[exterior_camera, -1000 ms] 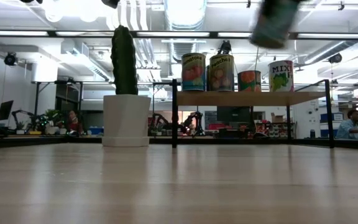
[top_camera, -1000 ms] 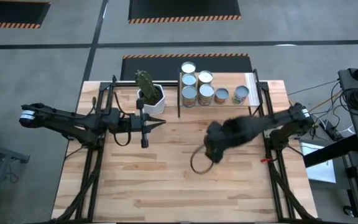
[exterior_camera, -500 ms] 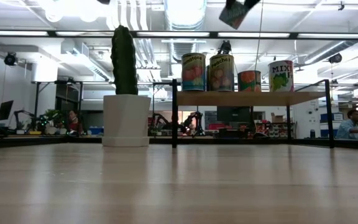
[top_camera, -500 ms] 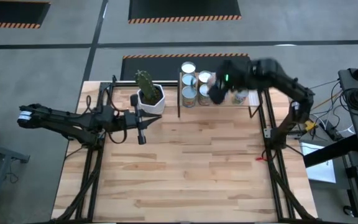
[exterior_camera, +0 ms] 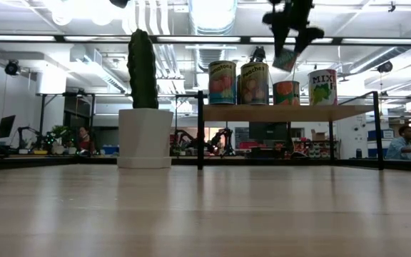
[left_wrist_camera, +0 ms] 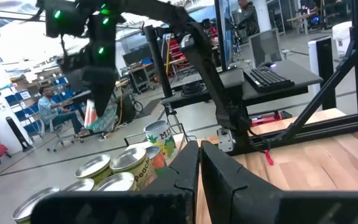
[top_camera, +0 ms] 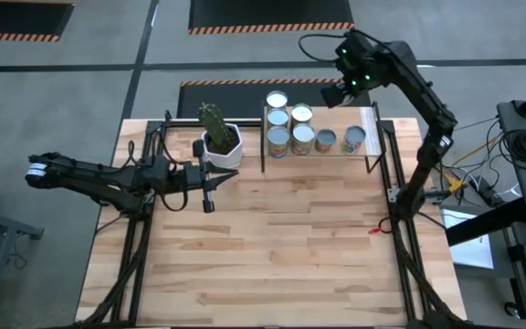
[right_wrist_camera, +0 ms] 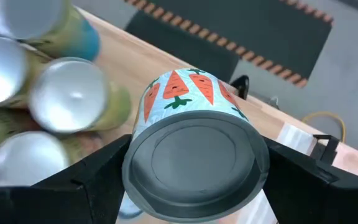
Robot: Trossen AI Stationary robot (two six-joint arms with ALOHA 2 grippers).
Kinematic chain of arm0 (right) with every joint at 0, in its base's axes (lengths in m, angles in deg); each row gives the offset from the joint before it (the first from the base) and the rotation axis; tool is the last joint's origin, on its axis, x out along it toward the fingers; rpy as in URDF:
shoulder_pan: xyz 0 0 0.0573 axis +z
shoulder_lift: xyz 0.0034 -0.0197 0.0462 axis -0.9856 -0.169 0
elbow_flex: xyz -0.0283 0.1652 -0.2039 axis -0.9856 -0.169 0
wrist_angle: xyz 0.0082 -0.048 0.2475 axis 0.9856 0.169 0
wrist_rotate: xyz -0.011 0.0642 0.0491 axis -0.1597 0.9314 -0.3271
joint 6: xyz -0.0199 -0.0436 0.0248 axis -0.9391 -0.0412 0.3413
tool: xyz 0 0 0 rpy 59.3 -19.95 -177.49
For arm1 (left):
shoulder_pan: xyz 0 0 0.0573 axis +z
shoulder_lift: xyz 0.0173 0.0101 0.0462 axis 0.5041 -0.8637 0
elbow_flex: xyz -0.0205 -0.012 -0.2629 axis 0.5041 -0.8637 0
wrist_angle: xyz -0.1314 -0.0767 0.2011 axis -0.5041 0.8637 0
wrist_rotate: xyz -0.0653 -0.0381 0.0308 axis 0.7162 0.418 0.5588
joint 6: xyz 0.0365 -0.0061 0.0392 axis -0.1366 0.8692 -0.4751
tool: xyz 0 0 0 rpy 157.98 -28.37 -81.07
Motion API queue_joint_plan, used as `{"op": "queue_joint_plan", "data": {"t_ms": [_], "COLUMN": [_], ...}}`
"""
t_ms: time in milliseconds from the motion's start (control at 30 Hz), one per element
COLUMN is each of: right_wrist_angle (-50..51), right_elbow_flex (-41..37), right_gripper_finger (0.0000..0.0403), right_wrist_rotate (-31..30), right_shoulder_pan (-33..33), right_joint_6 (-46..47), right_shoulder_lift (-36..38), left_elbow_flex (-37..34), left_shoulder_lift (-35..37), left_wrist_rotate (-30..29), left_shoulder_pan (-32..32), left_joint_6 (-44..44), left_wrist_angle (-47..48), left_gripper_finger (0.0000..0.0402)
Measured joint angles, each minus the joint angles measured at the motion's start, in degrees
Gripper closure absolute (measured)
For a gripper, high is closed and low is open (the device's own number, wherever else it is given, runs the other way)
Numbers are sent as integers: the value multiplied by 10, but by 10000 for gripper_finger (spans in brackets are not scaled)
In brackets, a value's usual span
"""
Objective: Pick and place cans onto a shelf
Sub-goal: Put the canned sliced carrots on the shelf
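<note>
1. Against the half-second-earlier high view, the right gripper (top_camera: 336, 94) had lifted away from above the shelf's cans and hung over the shelf's (top_camera: 369, 119) far edge; its fingers (right_wrist_camera: 98, 180) were clamped on a carrot-printed can (right_wrist_camera: 194, 149), held in the air and tilted, above and behind the shelf.
2. The left gripper (top_camera: 210, 192) had barely shifted; it hovered over the table (top_camera: 272, 247) just in front of the cactus pot (top_camera: 222, 146), to one side of the shelf, its two fingers (left_wrist_camera: 185, 171) drawn nearly together on nothing.
3. The seven cans (top_camera: 301, 114) on the shelf stood as before: five at the end nearest the cactus pot, two more toward the other end.
4. The table was light slatted wood on a black frame; the shelf stood at its far edge.
5. Beyond the shelf, in the low view, lay a workshop with ceiling lights, ducts and benches; a seated person (exterior_camera: 403, 143) showed far off past the shelf's end.
6. On the shelf's end can (exterior_camera: 322, 87) the letters "MIX" could be read; another can (exterior_camera: 254, 83) carried a word like "Peach", not fully legible.
</note>
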Motion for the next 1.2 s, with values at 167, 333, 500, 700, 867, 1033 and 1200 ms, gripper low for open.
{"op": "queue_joint_plan", "data": {"t_ms": [167, 333, 500, 700, 867, 1033, 1200], "right_wrist_angle": [0, 0, -1, -1, -1, -1, -1], "right_elbow_flex": [-3, -3, -3, -4, -12, -24, -47], "right_gripper_finger": [105, 104, 105, 105, 104, 97, 80], "right_wrist_rotate": [16, 52, 54, 57, 57, 57, 57], "right_shoulder_pan": [-32, -39, -38, -38, -37, -38, -38], "right_joint_6": [-25, -38, -43, -43, -43, -54, -56], "right_shoulder_lift": [-45, -90, -122, -132, -133, -133, -133], "left_elbow_flex": [0, 0, 0, 0, -1, -1, -1], "left_shoulder_lift": [0, 0, 0, 0, 0, 0, 0], "left_wrist_rotate": [0, 0, 0, 0, -1, -1, -1], "left_shoulder_pan": [0, 0, 0, 0, 0, 0, 0], "left_joint_6": [0, 0, -15, -21, -32, -33, -33], "left_wrist_angle": [6, 8, 6, -2, -3, -4, -4], "left_gripper_finger": [402, 402, 402, 402, 402, 402, 402]}}
